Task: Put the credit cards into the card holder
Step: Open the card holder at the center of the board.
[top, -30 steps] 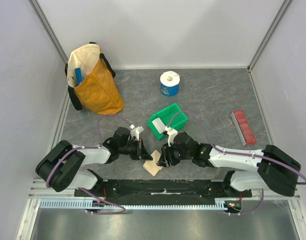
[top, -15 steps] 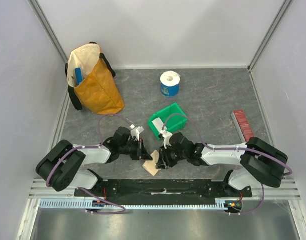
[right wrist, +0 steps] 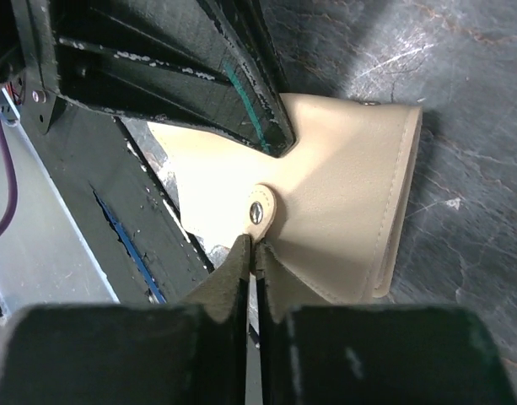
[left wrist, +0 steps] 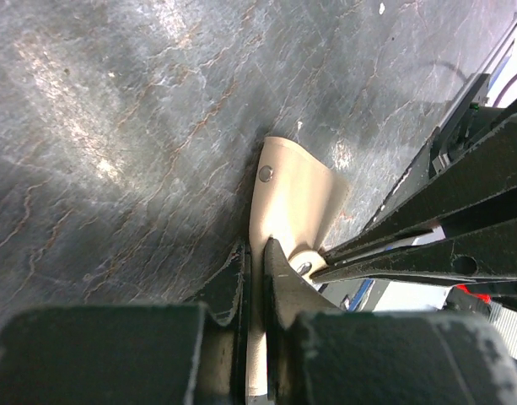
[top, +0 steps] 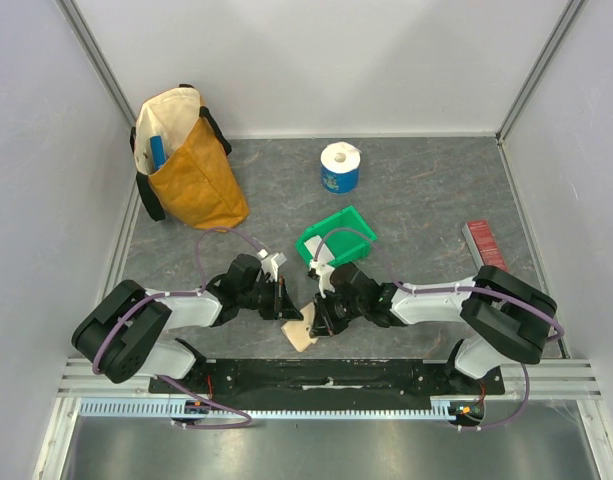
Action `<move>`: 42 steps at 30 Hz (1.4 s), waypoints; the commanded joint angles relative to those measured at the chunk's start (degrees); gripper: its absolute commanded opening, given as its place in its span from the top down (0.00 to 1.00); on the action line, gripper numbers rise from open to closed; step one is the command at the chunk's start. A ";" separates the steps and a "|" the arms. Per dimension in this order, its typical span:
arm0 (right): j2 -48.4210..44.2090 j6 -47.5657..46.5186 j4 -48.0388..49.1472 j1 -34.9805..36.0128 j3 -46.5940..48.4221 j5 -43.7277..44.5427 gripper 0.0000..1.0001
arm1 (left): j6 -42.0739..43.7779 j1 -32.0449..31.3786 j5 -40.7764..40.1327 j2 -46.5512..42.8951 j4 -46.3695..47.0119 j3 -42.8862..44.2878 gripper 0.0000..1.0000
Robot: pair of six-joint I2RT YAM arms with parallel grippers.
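Note:
The tan card holder (top: 300, 335) lies near the table's front edge, between my two grippers. My left gripper (top: 289, 310) is shut on one edge of it; in the left wrist view the card holder (left wrist: 296, 190) runs between the closed jaws of that gripper (left wrist: 256, 251). From the right, my right gripper (top: 317, 321) is shut on the holder's small closing tab (right wrist: 260, 211), its tips (right wrist: 254, 246) pinched just below the snap. A white card-like piece (top: 321, 243) lies in the green bin. No other credit cards can be made out.
The green bin (top: 348, 224) stands just behind the right gripper. A yellow bag (top: 191, 170) stands at the back left, and a blue-and-white paper roll (top: 339, 167) at the back middle. A red ridged strip (top: 488, 253) lies at the right.
My right gripper has moved down to the card holder and closed on its tab. The left gripper kept its grip and place.

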 commanded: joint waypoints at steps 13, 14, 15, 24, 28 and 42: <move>-2.11 -13.03 -1.95 5.13 -1.21 -14.56 0.97 | -7.29 -0.44 -20.99 5.30 -10.70 5.37 0.98; -2.29 -12.94 -2.56 5.13 -1.56 -14.04 0.96 | -7.29 -0.35 -21.09 5.74 -10.79 5.81 0.98; -2.55 -12.33 -3.96 5.13 -1.83 -11.43 0.89 | -7.03 -0.35 -20.91 6.18 -10.97 6.34 0.98; -9.14 -7.14 -10.31 5.22 -4.99 -2.79 0.57 | -5.62 -0.26 -23.37 -1.80 -14.75 3.19 0.98; -7.30 -6.09 -15.30 5.22 -3.24 2.46 0.55 | -6.67 -0.35 -22.32 -4.27 -14.05 0.90 0.98; -17.15 12.10 -13.13 5.13 5.36 24.99 0.71 | -22.30 -4.21 -25.47 -18.23 -15.27 -7.54 0.98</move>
